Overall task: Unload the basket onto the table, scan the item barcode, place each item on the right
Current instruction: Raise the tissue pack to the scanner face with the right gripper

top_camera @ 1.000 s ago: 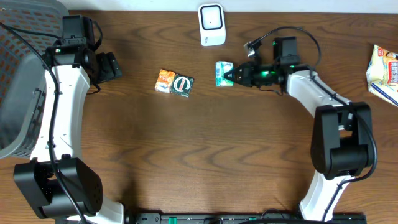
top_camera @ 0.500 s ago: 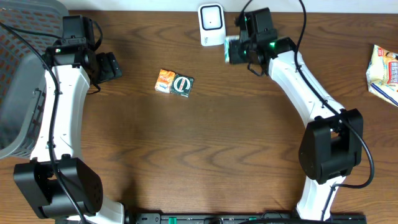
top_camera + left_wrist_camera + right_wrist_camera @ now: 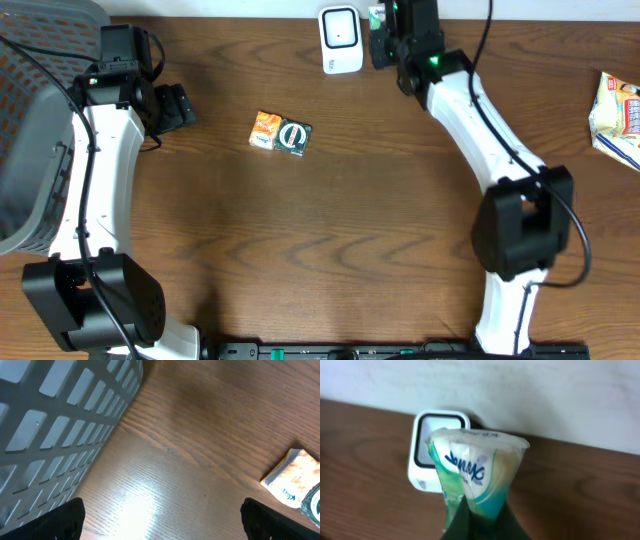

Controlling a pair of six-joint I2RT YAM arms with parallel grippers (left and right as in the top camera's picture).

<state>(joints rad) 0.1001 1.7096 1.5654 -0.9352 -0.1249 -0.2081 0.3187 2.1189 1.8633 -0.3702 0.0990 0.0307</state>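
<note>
Two robot arms, the left arm (image 3: 95,190) and the right arm (image 3: 480,120), share one build: smooth white curved shells between bulky black joint housings. Thin black cables (image 3: 36,63) loop along each arm. A small green light (image 3: 433,62) glows on the right arm's black wrist.

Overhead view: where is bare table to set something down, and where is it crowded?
Bare: the wide middle, from the orange pack to the near edge; also between right arm and snack bag. Crowded: the far edge, where the right gripper holds the tissue pack by the scanner; the basket at left.
</note>
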